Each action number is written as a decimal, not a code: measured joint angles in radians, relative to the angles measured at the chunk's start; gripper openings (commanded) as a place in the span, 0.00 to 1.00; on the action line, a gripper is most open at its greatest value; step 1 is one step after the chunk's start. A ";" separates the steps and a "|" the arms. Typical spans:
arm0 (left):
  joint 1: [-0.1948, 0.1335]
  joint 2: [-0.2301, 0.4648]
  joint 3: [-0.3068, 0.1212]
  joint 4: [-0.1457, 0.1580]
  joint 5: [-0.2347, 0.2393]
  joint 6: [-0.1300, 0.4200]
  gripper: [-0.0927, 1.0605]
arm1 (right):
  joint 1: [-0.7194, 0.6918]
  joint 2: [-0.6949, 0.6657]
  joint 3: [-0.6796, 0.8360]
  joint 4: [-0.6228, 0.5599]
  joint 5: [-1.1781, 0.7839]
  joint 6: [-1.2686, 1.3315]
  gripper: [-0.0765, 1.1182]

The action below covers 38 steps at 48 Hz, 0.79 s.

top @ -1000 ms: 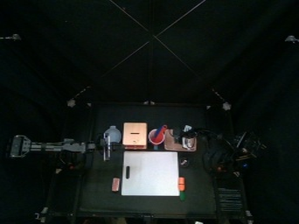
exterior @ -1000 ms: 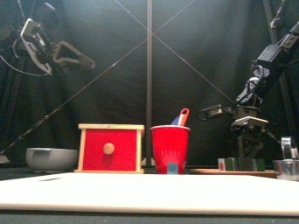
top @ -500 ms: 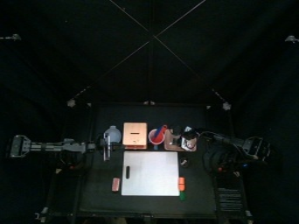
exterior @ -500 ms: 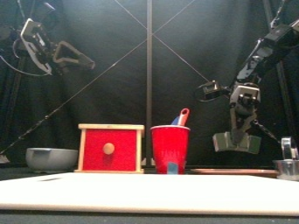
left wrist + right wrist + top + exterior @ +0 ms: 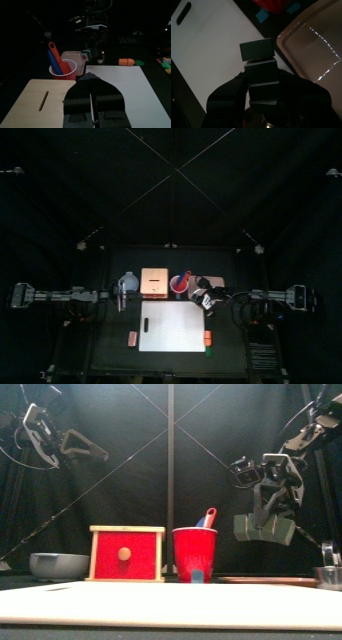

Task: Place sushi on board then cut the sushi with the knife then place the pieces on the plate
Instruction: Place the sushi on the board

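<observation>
The right claw [image 5: 263,82] is clenched on the dark sushi roll [image 5: 258,51], its jaws pressing the stack of blocks from both sides. The roll hangs in the air above the desk, over the line where the white cutting board [image 5: 211,50] meets the pink tray [image 5: 314,45], to the right of the red cup [image 5: 195,549]. The left claw [image 5: 91,80] is raised at the left, jaws closed and empty.

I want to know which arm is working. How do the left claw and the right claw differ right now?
The right claw grips the dark sushi roll; the left claw is shut on nothing. The right claw hangs at the white board's edge beside the pink tray; the left claw is off the board's opposite side. Both hang in the air.
</observation>
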 measured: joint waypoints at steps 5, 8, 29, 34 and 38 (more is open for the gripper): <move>0.000 -0.002 0.000 0.000 0.000 0.000 0.08 | 0.061 0.025 0.000 -0.089 -0.032 0.192 0.58; -0.002 -0.002 0.000 0.002 0.000 0.000 0.08 | 0.089 0.040 -0.002 -0.135 -0.034 0.285 0.58; -0.003 -0.003 0.000 0.002 -0.002 -0.002 0.08 | 0.321 0.258 -0.196 -0.515 0.034 1.025 0.58; -0.003 -0.002 0.000 0.000 -0.002 -0.002 0.08 | 0.367 0.325 -0.261 -0.581 0.064 1.163 0.58; -0.005 -0.003 0.000 0.000 -0.002 -0.002 0.08 | 0.399 0.376 -0.311 -0.621 0.095 1.258 0.58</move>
